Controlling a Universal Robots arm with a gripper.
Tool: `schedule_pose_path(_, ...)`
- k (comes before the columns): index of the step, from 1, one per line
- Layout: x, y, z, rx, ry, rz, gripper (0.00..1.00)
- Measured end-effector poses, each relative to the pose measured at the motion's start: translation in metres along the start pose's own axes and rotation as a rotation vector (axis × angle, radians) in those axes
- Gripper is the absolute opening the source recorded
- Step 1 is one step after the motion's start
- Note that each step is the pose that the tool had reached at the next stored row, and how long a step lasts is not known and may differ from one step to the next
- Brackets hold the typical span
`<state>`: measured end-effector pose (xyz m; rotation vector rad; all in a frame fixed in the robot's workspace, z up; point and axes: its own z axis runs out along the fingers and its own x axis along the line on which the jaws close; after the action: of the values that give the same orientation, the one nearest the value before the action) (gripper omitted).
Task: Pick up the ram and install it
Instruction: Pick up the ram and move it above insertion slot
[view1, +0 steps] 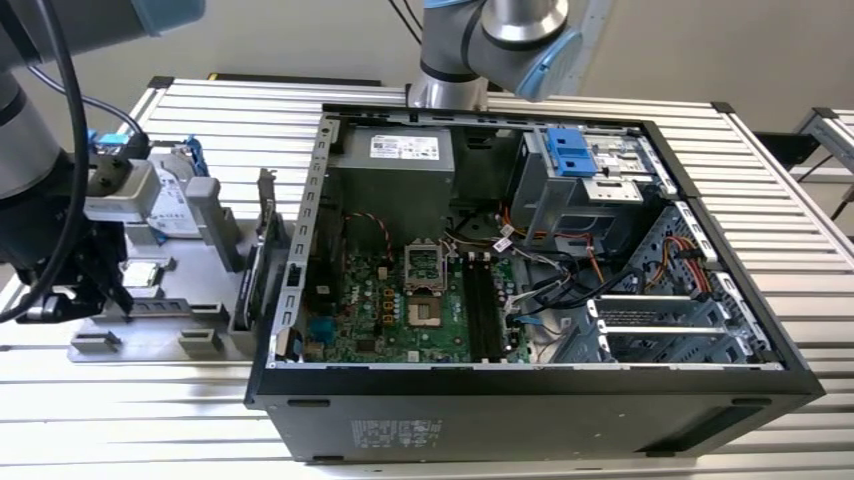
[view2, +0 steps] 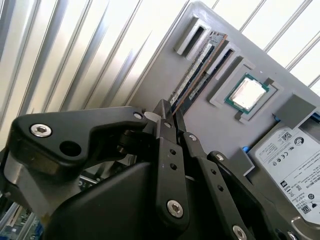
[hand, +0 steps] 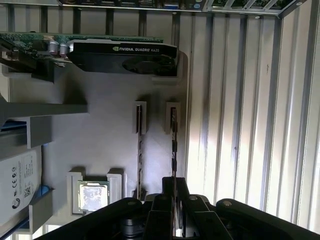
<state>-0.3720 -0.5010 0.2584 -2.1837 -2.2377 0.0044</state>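
Observation:
The ram (view2: 197, 67) is a thin green stick held on edge above the slots of a grey parts tray (view2: 160, 65). In the first wrist view the ram (hand: 173, 145) runs straight into my gripper (hand: 174, 186). The black fingers (view2: 162, 112) close in on the stick's near end from both sides, and my gripper (view2: 170, 114) looks shut on it. The stick is lifted out of its slots. In the exterior view my gripper (view1: 114, 295) hangs over the tray (view1: 200, 270) at the exterior view's left.
On the tray lie a square processor chip (view2: 246, 94), a hard drive (view2: 295, 160) in a blue frame and a dark expansion card (hand: 125, 55) standing on edge. An open computer case (view1: 534, 400) lies at the exterior view's right, with its motherboard's long slots (view1: 483, 300) exposed.

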Motion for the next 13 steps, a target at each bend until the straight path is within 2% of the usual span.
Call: schedule_pose_path(13, 0.0001, -0.0001, -0.0084, 0.0000, 0.0000, 0.000, 0.00)
